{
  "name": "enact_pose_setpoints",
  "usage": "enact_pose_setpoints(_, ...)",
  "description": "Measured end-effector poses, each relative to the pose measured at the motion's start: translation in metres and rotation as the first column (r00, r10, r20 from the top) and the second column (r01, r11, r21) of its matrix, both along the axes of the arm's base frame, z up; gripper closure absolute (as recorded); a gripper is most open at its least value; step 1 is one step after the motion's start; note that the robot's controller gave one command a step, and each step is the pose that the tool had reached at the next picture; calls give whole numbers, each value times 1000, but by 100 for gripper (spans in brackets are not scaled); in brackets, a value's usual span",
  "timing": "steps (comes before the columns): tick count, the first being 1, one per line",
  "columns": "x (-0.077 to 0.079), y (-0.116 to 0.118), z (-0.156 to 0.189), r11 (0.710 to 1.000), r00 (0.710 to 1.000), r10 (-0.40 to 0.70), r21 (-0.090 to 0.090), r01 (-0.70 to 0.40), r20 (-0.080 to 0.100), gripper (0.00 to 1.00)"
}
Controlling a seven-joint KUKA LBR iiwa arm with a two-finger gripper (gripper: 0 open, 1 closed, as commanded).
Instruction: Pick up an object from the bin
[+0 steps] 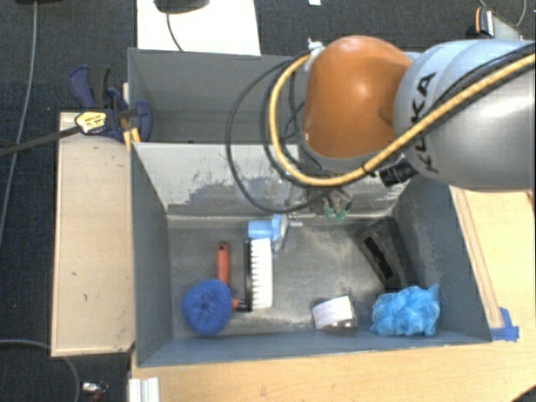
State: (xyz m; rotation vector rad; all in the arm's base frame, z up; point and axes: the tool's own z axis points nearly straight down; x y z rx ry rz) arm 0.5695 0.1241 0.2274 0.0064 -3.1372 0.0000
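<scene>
We see the tool (331,210) by the far wall of the bin (151,249), spread or pressed we cannot tell, and the nearest obj., a white brush (260,276) w/ light-blue end, lies just left of it, long axis running far-to-near.

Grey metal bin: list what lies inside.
A dark blue fuzzy ball, red-handled tool, white brush, white roll, light blue crumpled wad, black bar. The orange-covered wrist hides whatever lies beneath.
</scene>
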Motion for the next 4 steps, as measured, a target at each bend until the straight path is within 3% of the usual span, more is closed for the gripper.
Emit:
enact_pose_setpoints(1, 1, -1, 5, 1000, 1000, -5, 1, 5, 8, 0)
enact_pose_setpoints(2, 5, 0, -93, 940, 940, 341, 0, -341, 10, 0)
enact_pose_setpoints(3, 4, -7, -65, 907, 907, 422, -2, -422, 18, 0)
enact_pose_setpoints(4, -4, -1, -111, 613, 613, 790, 0, -790, 9, 0)
